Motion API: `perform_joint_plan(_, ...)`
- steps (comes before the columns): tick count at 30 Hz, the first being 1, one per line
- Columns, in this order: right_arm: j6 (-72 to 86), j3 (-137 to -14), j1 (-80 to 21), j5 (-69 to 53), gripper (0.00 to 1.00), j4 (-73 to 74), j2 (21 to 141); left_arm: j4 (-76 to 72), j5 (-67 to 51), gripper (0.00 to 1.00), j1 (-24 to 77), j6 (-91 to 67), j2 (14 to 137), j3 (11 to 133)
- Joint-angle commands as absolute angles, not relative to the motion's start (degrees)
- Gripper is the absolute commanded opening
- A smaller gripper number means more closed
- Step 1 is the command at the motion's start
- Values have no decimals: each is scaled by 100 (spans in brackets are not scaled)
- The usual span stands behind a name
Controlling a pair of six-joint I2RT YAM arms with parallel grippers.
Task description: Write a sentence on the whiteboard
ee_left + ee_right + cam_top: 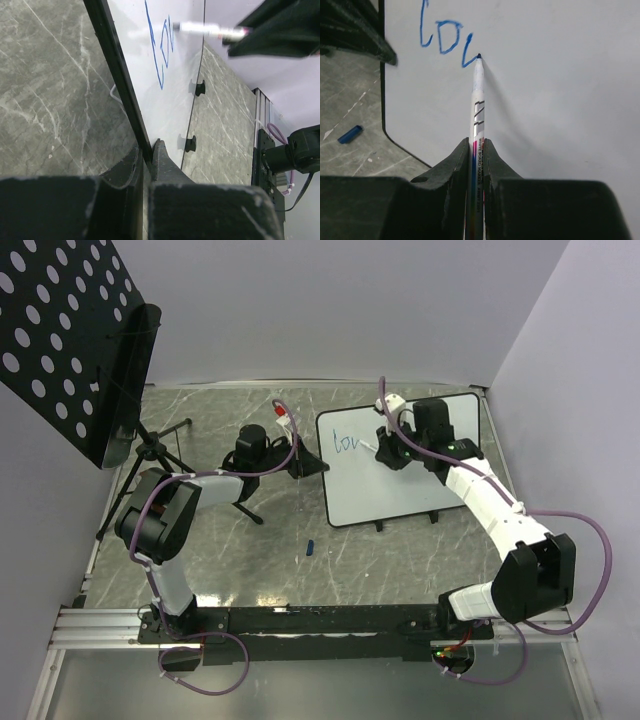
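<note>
The whiteboard point(400, 490) stands right of centre, with the blue strokes "lo" and part of a third letter point(345, 443) near its upper left corner. My right gripper point(390, 452) is shut on a white marker point(477, 110), whose blue tip touches the board at the end of the last stroke point(442, 42). My left gripper point(305, 466) is shut on the board's black left rim point(120, 75). The left wrist view shows the writing point(162, 55) and the marker point(210, 31) above it.
A blue marker cap point(310, 547) lies on the grey table in front of the board; it also shows in the right wrist view point(350, 134). A black perforated panel point(60, 330) on a tripod stand point(150, 445) stands at the far left. White walls enclose the back and right.
</note>
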State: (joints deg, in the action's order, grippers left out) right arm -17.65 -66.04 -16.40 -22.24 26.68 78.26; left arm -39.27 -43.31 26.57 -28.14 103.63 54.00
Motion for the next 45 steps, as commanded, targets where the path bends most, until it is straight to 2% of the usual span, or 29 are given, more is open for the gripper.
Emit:
perform_joint_plan(1, -1810, -7136, -1485, -2022, 0, 2523, 7857, -4113, -4280, 1, 2733, -2101, 10239, 5370)
perform_joint_plan(6, -1784, -7286, -1371, -2267, 0, 2593, 7814, -4087, -4263, 1, 2742, -2092, 10239, 5379)
perform_joint_plan(17, -1916, -6733, -1380, -2716, 0, 2707, 7541, -4131, -4280, 1, 2742, -2127, 10266, 5388)
perform_joint_plan(45, -1696, -6759, -1371, -2303, 0, 2725, 7937, -4122, -4280, 1, 2751, -2101, 10248, 5353)
